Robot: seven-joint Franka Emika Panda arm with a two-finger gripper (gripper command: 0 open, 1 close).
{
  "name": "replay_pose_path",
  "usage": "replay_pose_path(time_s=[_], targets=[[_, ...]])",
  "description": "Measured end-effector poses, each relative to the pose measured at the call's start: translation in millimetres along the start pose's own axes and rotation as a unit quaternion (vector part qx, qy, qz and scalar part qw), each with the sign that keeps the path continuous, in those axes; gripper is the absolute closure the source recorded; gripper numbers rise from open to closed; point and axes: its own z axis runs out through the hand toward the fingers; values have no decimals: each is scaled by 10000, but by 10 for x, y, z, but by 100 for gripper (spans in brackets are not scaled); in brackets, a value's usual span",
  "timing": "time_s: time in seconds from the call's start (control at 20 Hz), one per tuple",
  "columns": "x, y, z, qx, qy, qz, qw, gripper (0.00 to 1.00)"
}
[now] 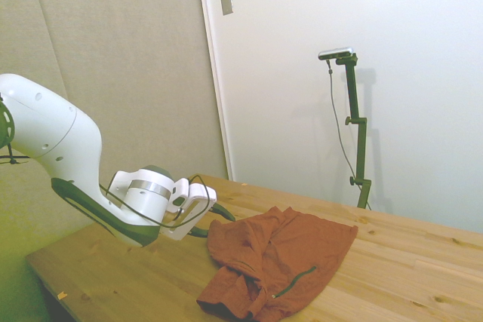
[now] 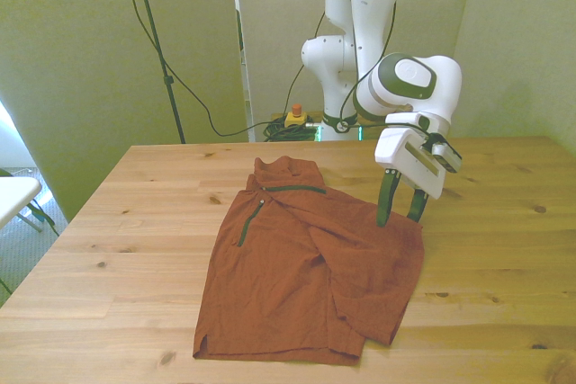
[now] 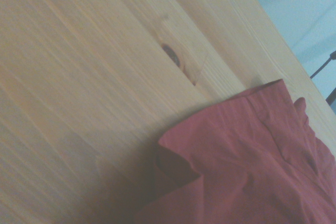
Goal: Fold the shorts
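Note:
The rust-brown shorts (image 2: 306, 267) lie wrinkled and partly doubled over in the middle of the wooden table (image 2: 135, 222), with dark green pocket trim showing near their far end. In the side view the shorts (image 1: 279, 262) sit just right of my gripper (image 1: 219, 220). My gripper (image 2: 400, 218) stands open, pointing down at the shorts' edge on the front view's right, its fingertips at or just above the fabric. The wrist view shows a folded corner of the shorts (image 3: 252, 156) on bare wood (image 3: 79, 77).
Bare tabletop (image 1: 423, 262) surrounds the shorts on all sides. Behind the table's far edge lie cables and a yellow box with a red button (image 2: 295, 116). A white surface (image 2: 13, 191) juts in at the front view's left edge.

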Motion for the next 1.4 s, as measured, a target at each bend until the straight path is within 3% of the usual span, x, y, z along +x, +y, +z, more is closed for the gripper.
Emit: replay_pose_path(time_s=[0.8,1.4], targets=[[-91,-46,74,70,-31,491,9988,100],[-95,-104,101,143,-53,565,9983,100]])
